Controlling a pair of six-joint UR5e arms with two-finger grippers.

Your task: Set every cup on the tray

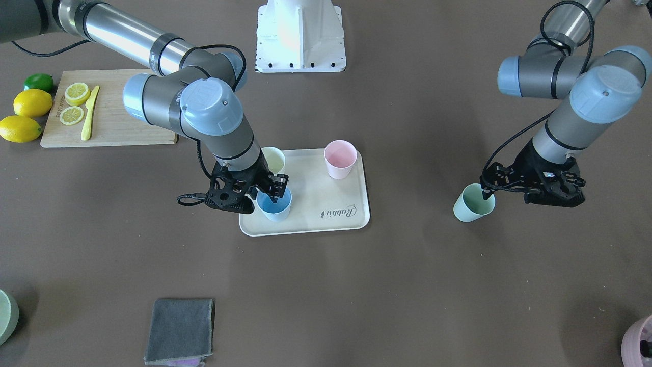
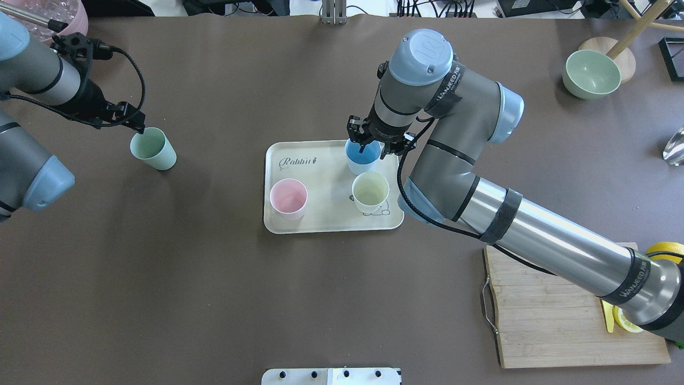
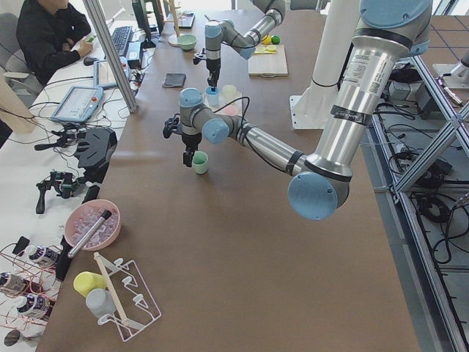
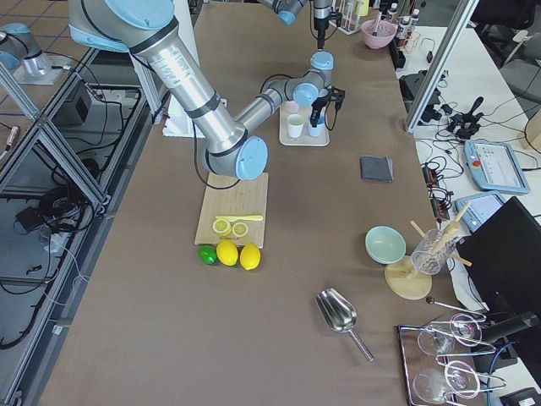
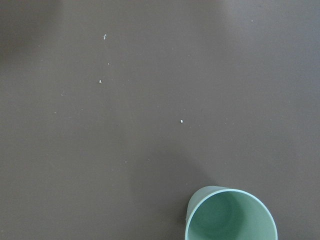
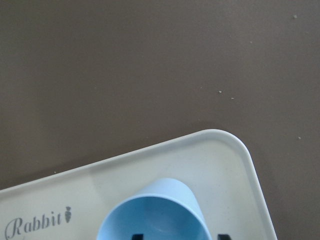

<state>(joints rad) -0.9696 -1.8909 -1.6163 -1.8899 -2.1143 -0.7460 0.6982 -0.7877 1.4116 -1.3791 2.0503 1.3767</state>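
A robotics lab. Two industrial arms rise from a white pedestal bolted at the edge of a long table covered in brown matting. Aluminium framing and loose cables run along the tiled floor beside it. On a side bench a seated person works near a keyboard and a teach pendant. The household goods look like staged props, not a working kitchen: a tray, pastel cups, lemons on a board, a scoop and a bowl.
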